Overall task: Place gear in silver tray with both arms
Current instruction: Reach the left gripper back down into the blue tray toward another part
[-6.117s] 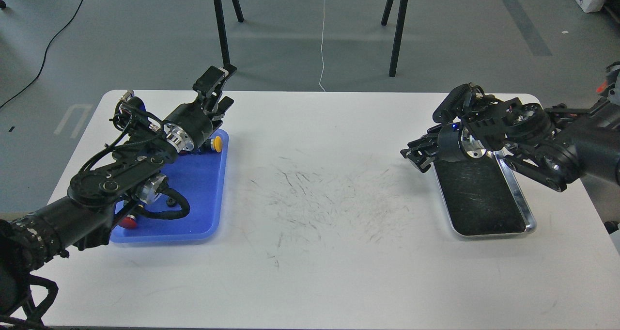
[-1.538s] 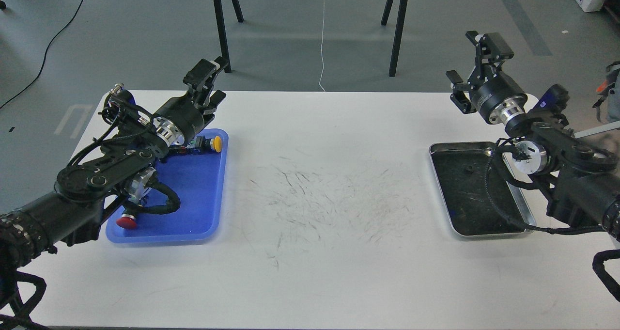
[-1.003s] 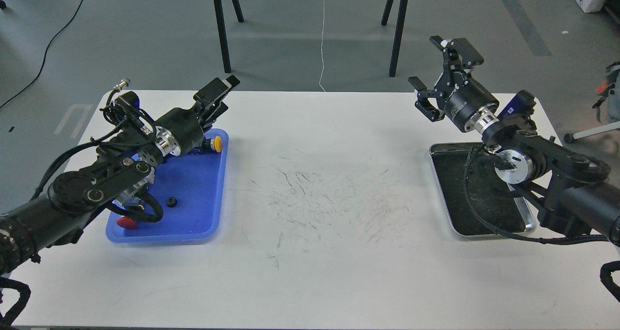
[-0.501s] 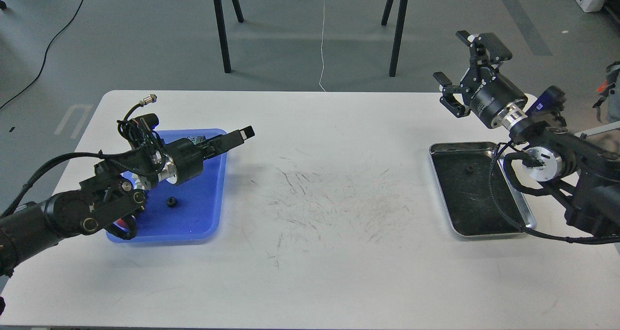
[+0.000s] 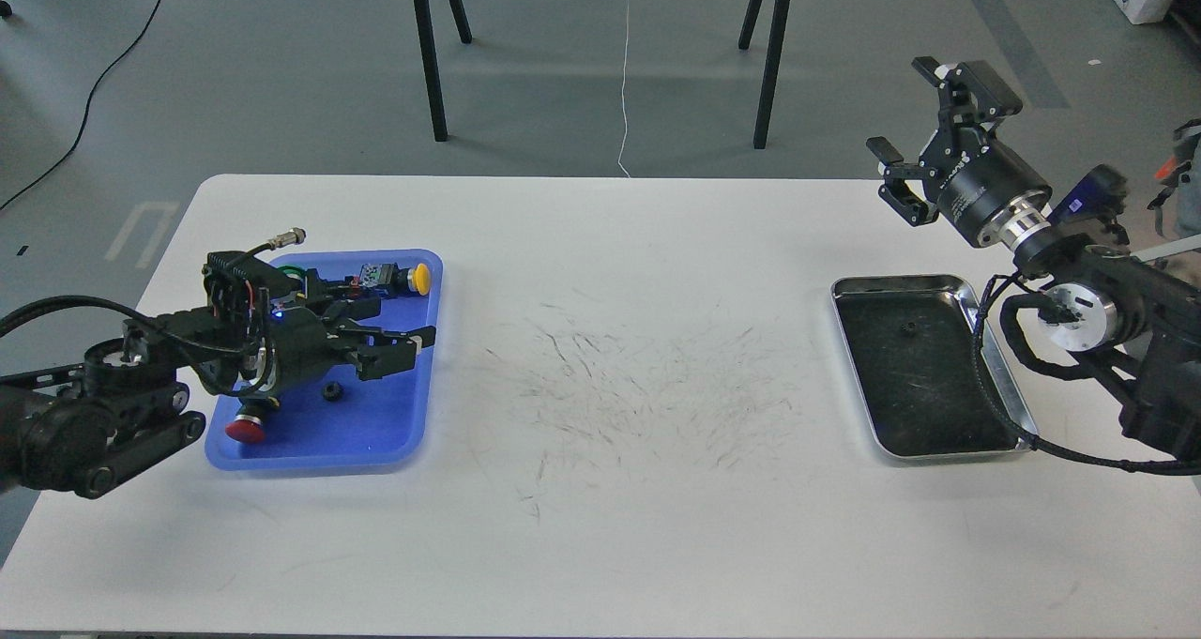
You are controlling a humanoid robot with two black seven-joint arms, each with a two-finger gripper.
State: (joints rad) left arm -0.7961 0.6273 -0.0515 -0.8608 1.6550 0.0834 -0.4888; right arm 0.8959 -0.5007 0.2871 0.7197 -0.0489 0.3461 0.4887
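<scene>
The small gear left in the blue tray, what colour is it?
Black, seen in the head view: the gear lies on the blue tray.

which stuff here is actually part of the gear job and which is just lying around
Part of the job:
- silver tray, with a small dark gear in it
- small black gear in the blue tray
- left gripper, open over the blue tray
- right gripper, open, raised beyond the silver tray

Just lying about:
- yellow button
- red button
- white table
</scene>
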